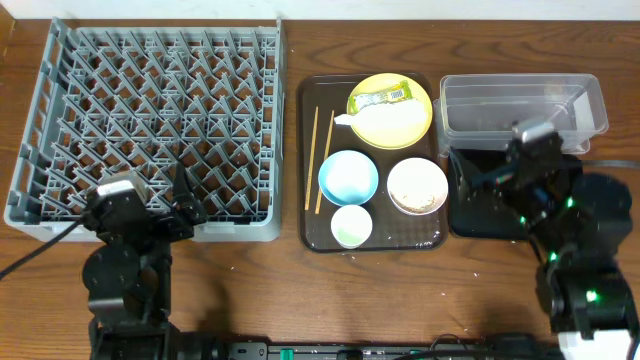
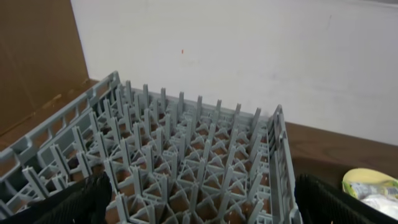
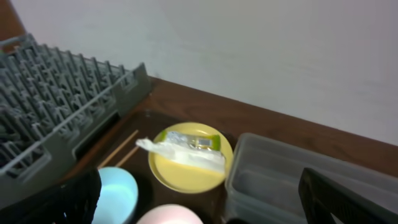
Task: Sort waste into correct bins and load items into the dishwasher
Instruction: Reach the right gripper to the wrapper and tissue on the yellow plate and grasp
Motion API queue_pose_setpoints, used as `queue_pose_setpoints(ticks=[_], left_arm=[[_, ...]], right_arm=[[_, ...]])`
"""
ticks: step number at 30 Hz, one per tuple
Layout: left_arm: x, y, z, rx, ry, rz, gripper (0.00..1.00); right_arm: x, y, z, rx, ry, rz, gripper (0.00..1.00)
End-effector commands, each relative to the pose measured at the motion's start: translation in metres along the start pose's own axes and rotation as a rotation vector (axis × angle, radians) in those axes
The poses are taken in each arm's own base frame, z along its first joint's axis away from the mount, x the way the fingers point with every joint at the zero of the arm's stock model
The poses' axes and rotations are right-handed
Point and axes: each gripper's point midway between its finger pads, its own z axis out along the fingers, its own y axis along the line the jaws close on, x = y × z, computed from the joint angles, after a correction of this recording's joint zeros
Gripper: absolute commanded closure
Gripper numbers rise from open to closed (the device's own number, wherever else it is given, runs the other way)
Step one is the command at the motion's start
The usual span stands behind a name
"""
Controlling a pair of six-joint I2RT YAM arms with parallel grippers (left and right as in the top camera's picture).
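**A:** what's all this sitting on?
**B:** a brown wood-grain table (image 1: 250, 290), pretty dark.
**A:** and behind it?
**B:** plain off-white wall (image 2: 249, 56), soft even light on it. There's a flat brown panel (image 2: 37, 56) standing at the left end, can't tell what it's made of.

Soft, even light from above; the overhead view is sharp, shadows faint. Both wrist views are softer; the right one blurs the yellow plate (image 3: 180, 177); the pale wall (image 3: 249, 50) behind looks bright.
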Motion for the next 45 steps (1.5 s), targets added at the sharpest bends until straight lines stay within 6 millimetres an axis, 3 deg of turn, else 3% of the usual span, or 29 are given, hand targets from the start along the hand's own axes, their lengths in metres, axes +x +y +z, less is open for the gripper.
queue_pose_setpoints(ticks=[1,9,14,22,25,30,37,45], left_arm=[[-0.01,0.001,0.0,-0.013,0.004,0.005,0.05],[-0.005,0.002,0.004,-0.017,0.029,0.009,0.05],[0.002,0.002,0.004,-0.02,0.054,0.011,0.05],[0.005,0.003,0.004,-0.022,0.069,0.013,0.05],[0.005,0.003,0.004,-0.022,0.069,0.013,0.05],[0.005,0.003,0.004,-0.022,0.069,0.013,0.05],[0.005,0.003,0.004,-0.022,0.069,0.013,0.05],[0.005,0.003,0.004,-0.022,0.069,0.013,0.05]], right_arm=[[-0.028,0.009,0.006,-0.081,-0.021,-0.014,0.01],[-0.059,0.018,0.047,-0.163,0.108,0.018,0.01],[-0.074,0.037,0.072,-0.269,0.112,0.018,0.01],[-0.069,0.053,0.104,-0.348,0.113,0.108,0.01],[-0.061,0.046,0.125,-0.266,0.14,0.203,0.01],[-0.032,0.025,0.159,0.032,0.209,0.387,0.01],[-0.016,0.029,0.194,0.137,0.391,0.498,0.01],[0.034,0.026,0.25,0.256,0.573,0.688,0.01]])
